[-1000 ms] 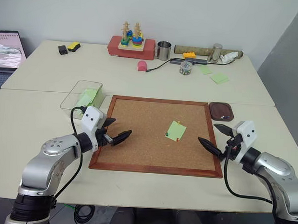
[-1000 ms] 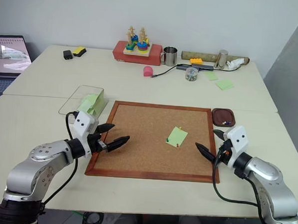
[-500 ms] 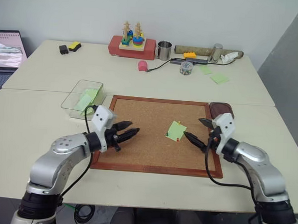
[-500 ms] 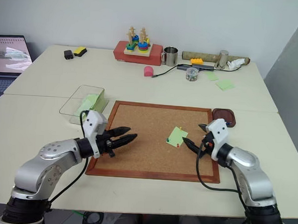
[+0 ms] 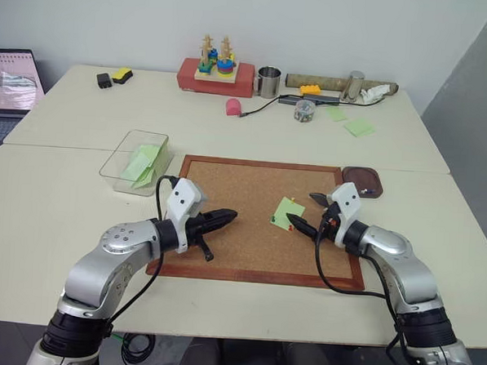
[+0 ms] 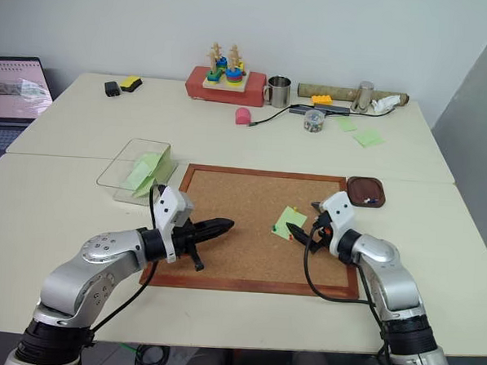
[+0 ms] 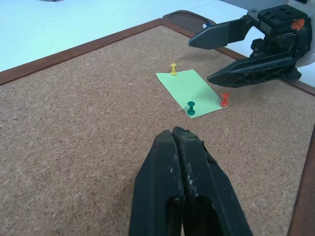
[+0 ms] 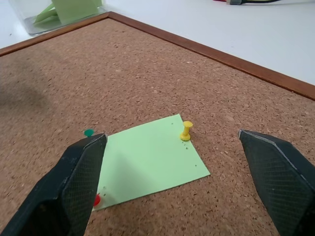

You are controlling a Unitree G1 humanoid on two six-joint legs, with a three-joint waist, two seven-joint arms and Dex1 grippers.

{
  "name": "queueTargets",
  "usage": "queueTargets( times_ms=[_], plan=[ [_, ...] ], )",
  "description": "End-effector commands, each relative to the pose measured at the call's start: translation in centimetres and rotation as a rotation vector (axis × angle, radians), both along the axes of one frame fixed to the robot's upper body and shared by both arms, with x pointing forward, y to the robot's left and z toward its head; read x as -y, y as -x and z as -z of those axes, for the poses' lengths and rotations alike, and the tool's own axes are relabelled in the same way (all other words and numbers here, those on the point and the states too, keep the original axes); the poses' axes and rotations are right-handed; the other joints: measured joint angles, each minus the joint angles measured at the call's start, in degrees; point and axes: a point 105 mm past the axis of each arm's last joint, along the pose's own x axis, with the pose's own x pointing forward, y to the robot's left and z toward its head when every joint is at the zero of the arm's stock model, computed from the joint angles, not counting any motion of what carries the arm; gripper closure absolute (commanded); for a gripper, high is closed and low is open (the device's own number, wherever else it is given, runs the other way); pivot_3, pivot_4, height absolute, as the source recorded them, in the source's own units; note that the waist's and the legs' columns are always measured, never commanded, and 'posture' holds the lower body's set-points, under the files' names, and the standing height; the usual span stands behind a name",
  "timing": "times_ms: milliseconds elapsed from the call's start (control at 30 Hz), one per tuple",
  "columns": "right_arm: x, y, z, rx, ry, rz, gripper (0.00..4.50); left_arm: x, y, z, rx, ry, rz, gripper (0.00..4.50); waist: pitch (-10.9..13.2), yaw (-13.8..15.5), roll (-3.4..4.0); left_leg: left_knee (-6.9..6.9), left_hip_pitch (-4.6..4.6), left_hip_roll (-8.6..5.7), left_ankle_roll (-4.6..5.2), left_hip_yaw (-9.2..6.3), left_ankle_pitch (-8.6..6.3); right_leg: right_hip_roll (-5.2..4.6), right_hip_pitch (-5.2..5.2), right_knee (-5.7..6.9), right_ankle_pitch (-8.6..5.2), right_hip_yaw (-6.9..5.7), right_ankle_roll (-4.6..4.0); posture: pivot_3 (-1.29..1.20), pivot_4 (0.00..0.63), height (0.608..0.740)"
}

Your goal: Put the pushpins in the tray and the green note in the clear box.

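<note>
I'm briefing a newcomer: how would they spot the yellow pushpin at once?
Find the cork board mid-table, then the green note pinned on it. The yellow pushpin stands at one corner; the other two pins there are a red pushpin and a green one.

Light green square note (image 7: 189, 91) flat on cork, yellow pushpin (image 7: 173, 69) and red pushpin (image 7: 224, 100) upright in its corners; dark brown tray (image 5: 362, 180) just beyond the frame; clear box (image 5: 136, 162) holding green notes

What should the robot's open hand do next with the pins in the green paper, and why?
Probably ease the open right gripper forward onto the yellow pushpin and close: the green note is pinned to the cork board.
</note>
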Motion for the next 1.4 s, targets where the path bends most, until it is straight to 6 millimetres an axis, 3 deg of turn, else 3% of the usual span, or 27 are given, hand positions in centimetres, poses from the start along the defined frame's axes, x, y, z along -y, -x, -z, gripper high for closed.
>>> queueTargets(
  times_ms=[33, 200, 467, 767, 1067, 1400],
  plan=[
    [-0.3, -0.7, -1.3, 0.045, -0.021, 0.003, 0.00, 0.7, 0.1, 0.6, 0.008, -0.021, 0.034, 4.49, 0.0, 0.0, 0.00, 0.00, -0.01, 0.00, 0.00, 0.00, 0.00, 0.00, 0.00, 0.00, 0.00, -0.01, 0.00, 0.00, 0.150, 0.740],
    [-0.9, -1.2, -1.0, 0.043, -0.018, 0.000, 0.00, 0.7, -0.4, 3.4, -0.037, -0.122, 0.005, 4.49, 0.0, 0.0, 0.00, 0.00, 0.00, 0.00, 0.00, -0.01, 0.00, 0.00, 0.00, 0.00, 0.00, -0.01, 0.00, 0.00, 0.150, 0.740],
    [-1.2, -1.6, -0.7, 0.036, -0.007, 0.007, 0.00, 1.1, 0.7, 6.2, -0.121, -0.204, 0.051, 4.49, -0.1, 0.1, 0.04, 0.02, 0.02, -0.01, 0.00, -0.02, 0.00, -0.01, 0.04, 0.02, 0.01, -0.03, 0.00, 0.00, 0.150, 0.740],
    [-1.9, -2.3, 0.1, -0.008, -0.011, 0.012, 0.00, 0.9, 0.8, 6.0, -0.117, -0.208, 0.054, 4.49, -0.1, 0.0, 0.10, 0.01, 0.07, -0.01, 0.00, 0.00, 0.00, -0.01, 0.06, 0.03, 0.01, -0.01, 0.00, 0.00, 0.150, 0.740],
    [-2.0, -3.1, 0.4, -0.032, -0.039, 0.048, 1.72, 1.1, 0.9, 5.5, -0.115, -0.193, 0.059, 4.50, -0.1, 0.0, 0.10, 0.00, 0.11, 0.00, 0.00, 0.01, 0.00, -0.01, 0.08, 0.05, 0.01, 0.00, 0.00, 0.00, 0.150, 0.740],
    [-1.7, -2.9, 0.2, -0.002, -0.019, 0.046, 3.97, 1.2, 1.1, 5.4, -0.115, -0.193, 0.060, 4.50, -0.1, 0.0, 0.11, -0.01, 0.11, 0.00, 0.01, 0.00, 0.00, -0.01, 0.08, 0.05, 0.01, -0.01, 0.00, 0.00, 0.150, 0.740]
  ],
)
